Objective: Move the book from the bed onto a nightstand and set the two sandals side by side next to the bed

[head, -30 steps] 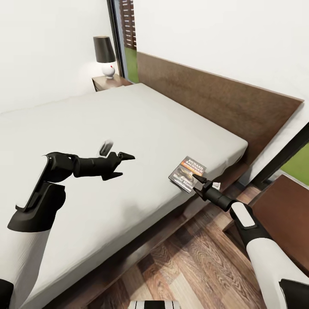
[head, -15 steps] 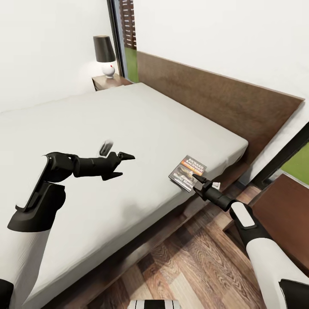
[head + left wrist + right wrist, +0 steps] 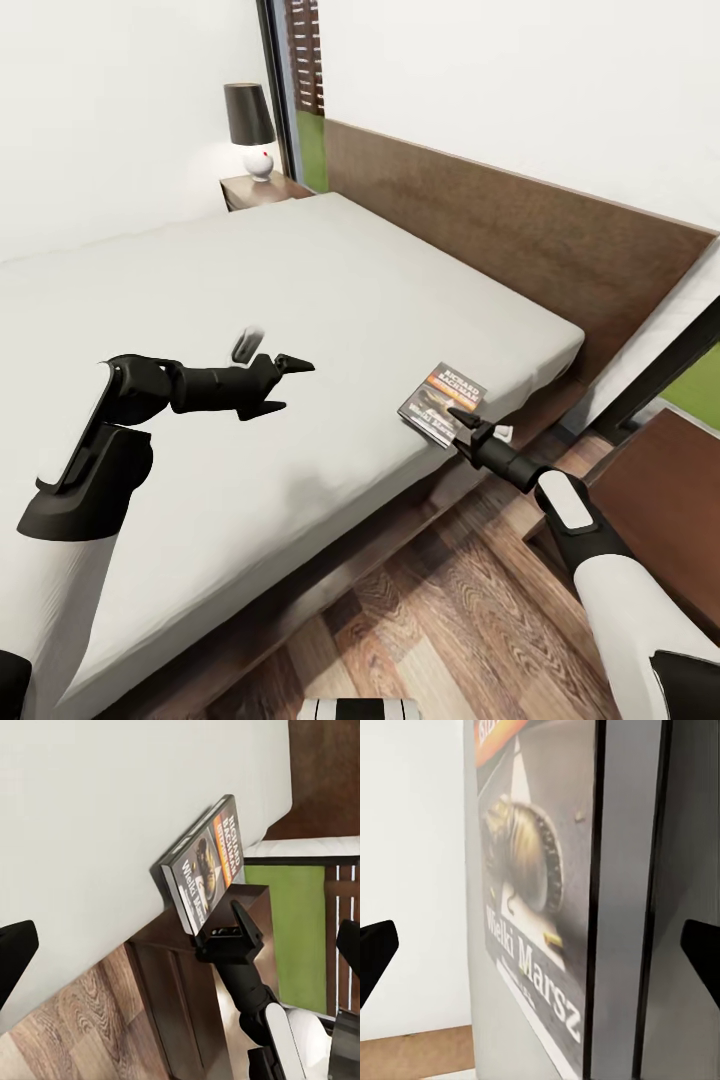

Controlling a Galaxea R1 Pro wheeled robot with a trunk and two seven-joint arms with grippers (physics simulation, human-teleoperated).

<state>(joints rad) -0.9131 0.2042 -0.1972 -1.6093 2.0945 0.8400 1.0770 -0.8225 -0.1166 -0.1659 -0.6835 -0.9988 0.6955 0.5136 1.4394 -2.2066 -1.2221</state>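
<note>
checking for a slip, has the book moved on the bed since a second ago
No. The book keeps its spot at the bed's corner edge; the small shift is the whole view moving.

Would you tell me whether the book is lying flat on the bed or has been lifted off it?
Lying flat. The book rests cover up near the bed's corner edge, with the right gripper open at its near end, not yet closed on it.

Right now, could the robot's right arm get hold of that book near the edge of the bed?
Probably yes. The right gripper is open at the book, which lies at the mattress edge of the bed, with nothing between them.
</note>
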